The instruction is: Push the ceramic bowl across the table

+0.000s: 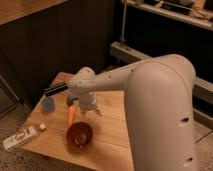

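Arm (150, 100) enters from the lower right of the view, its bulky white link filling the foreground. The slimmer forearm reaches leftward over the table (115, 140) to a bent wrist. The gripper (90, 109) hangs from that wrist, pointing down at the tabletop near the middle of the board; I cannot tell whether it is spread or closed. The ceramic bowl (79, 135) sits upright just in front of the gripper, toward the near edge of the table. I see a gap between them, so no contact noted. Bowl is round, glossy reddish-brown with a darker rim and a bright glint inside. An orange stick-shaped item (71, 114) lies between gripper and bowl, slightly to the left in the view, close to the bowl's far rim. A pale-blue round thing (48, 104) sits farther left, with a dark long object (56, 89) at the far-left corner. The white cap of a lying bottle is left of the bowl, and the clear bottle with a white label (20, 138) is at the left edge. Bare plank wood extends right of the bowl up to the arm. The near edge is close to the bowl.
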{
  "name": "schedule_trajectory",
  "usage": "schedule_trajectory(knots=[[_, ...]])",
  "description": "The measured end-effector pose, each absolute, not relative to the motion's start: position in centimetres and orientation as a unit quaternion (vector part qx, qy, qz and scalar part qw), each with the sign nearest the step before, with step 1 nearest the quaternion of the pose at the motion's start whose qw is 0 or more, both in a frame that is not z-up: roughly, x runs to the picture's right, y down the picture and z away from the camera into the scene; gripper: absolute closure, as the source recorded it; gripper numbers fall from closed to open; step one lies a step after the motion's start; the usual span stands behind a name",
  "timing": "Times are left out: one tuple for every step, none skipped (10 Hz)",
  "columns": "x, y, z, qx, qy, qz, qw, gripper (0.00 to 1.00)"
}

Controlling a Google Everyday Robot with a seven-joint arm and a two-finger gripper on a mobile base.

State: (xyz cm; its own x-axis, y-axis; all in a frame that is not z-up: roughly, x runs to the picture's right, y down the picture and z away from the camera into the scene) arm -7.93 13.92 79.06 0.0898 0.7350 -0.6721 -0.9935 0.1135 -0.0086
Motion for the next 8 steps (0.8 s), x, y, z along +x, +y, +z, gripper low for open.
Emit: schedule_trajectory(knots=[[-7.6, 14.3, 79.6, -0.242, 0.273, 0.619, 0.696, 0.35], [-7.5, 14.6, 79.9, -0.242, 0.277, 0.617, 0.695, 0.35], [-7.5, 14.8, 80.1, -0.243, 0.28, 0.616, 0.695, 0.35], [-7.5, 15.3, 80.4, -0.244, 0.287, 0.612, 0.695, 0.35], [-7.6, 15.5, 80.5, -0.245, 0.289, 0.611, 0.695, 0.35], [-7.6, 15.6, 80.6, -0.246, 0.291, 0.609, 0.695, 0.35], [-7.7, 15.9, 80.7, -0.249, 0.295, 0.604, 0.697, 0.35], [-7.9, 16.1, 80.7, -0.253, 0.297, 0.598, 0.7, 0.35]])
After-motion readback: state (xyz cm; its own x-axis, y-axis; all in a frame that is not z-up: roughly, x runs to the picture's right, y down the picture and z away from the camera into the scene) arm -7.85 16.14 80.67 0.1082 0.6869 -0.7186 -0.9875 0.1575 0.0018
